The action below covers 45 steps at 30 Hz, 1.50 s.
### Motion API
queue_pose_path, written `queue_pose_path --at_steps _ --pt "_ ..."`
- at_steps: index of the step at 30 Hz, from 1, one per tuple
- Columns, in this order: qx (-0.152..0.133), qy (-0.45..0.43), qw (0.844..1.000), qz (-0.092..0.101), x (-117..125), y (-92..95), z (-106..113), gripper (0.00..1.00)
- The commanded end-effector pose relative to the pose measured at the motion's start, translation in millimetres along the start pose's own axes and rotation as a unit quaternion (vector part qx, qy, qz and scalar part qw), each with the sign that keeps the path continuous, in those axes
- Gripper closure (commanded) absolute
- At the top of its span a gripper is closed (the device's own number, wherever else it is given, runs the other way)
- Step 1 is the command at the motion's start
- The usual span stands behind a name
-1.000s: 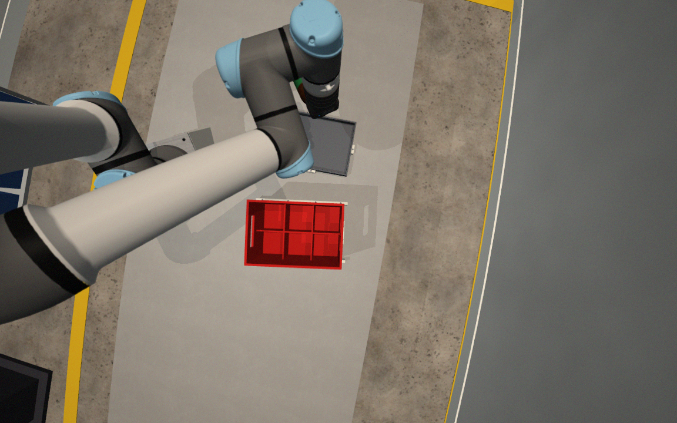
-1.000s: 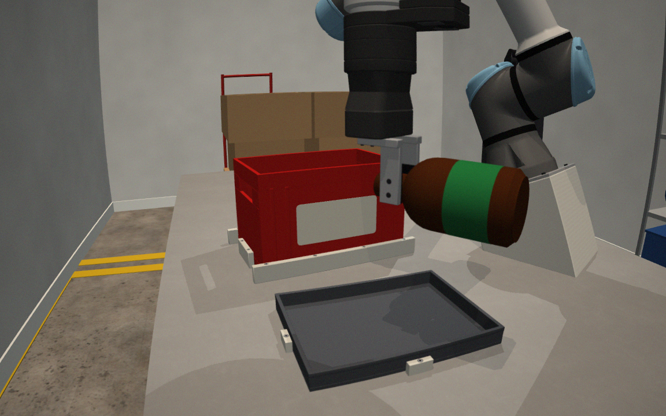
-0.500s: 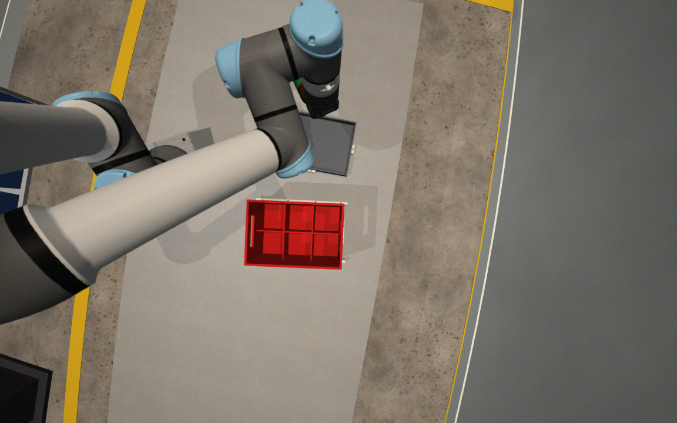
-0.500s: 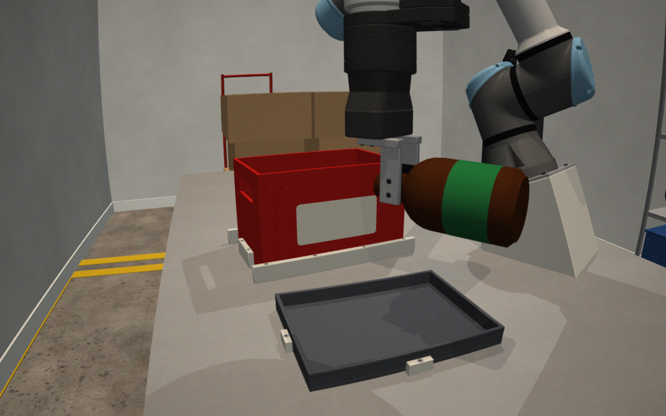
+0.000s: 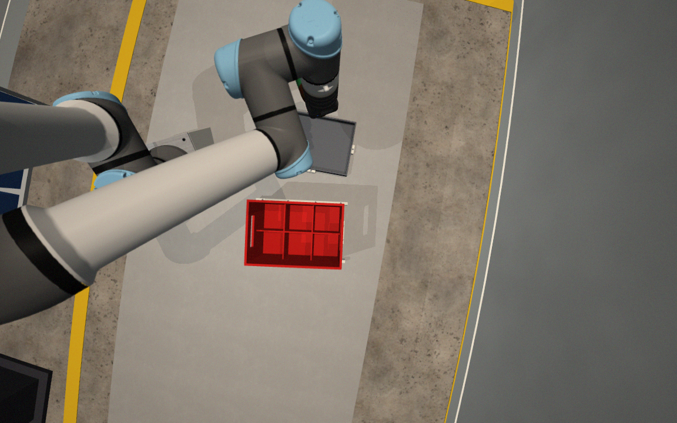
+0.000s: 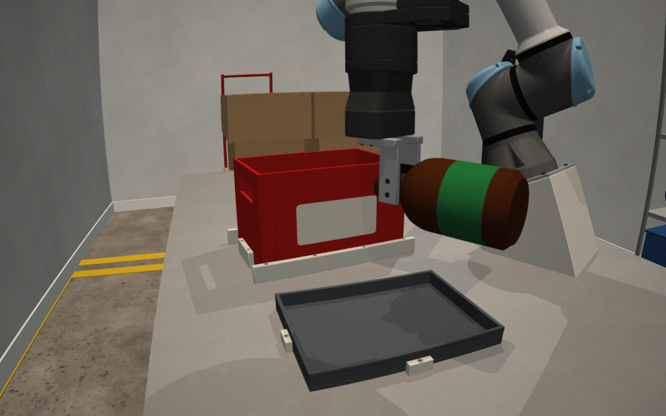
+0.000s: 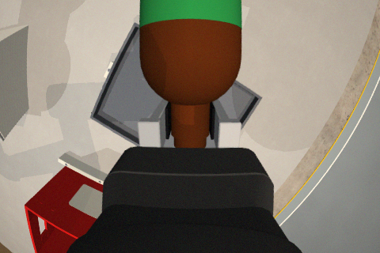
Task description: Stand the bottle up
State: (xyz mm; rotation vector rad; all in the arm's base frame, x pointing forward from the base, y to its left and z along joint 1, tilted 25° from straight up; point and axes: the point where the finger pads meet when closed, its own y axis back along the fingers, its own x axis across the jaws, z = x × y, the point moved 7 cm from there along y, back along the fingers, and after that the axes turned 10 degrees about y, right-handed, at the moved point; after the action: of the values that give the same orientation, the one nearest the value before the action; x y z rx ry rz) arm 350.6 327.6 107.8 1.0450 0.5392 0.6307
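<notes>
A brown bottle (image 6: 459,201) with a green label hangs in the air well above the dark grey tray (image 6: 387,326). It lies nearly level, its base tipped a little downward and pointing away from the crate. My gripper (image 6: 396,178) points down and is shut on the bottle's neck. In the wrist view the fingers clamp the neck and the bottle's body (image 7: 190,34) fills the upper middle, with the tray (image 7: 132,95) below it. In the top view the arm hides the bottle and the wrist stands over the tray's (image 5: 330,145) far edge.
The red crate (image 6: 317,201) (image 5: 294,234) with six empty cells stands on a white base frame next to the tray. The robot's white pedestal (image 6: 547,222) is behind the bottle. Cardboard boxes stand behind the table and a shelf with blue items at the right.
</notes>
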Motion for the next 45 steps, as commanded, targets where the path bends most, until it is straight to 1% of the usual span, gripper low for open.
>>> queue_pose_path --at_steps 1,10,45 --pt "0.0 -0.014 1.0 0.001 0.3 0.5 0.1 1.0" --pt "0.0 -0.037 0.999 0.001 0.3 0.5 0.1 1.0" --pt "0.0 -0.038 0.999 0.001 0.3 0.5 0.1 1.0"
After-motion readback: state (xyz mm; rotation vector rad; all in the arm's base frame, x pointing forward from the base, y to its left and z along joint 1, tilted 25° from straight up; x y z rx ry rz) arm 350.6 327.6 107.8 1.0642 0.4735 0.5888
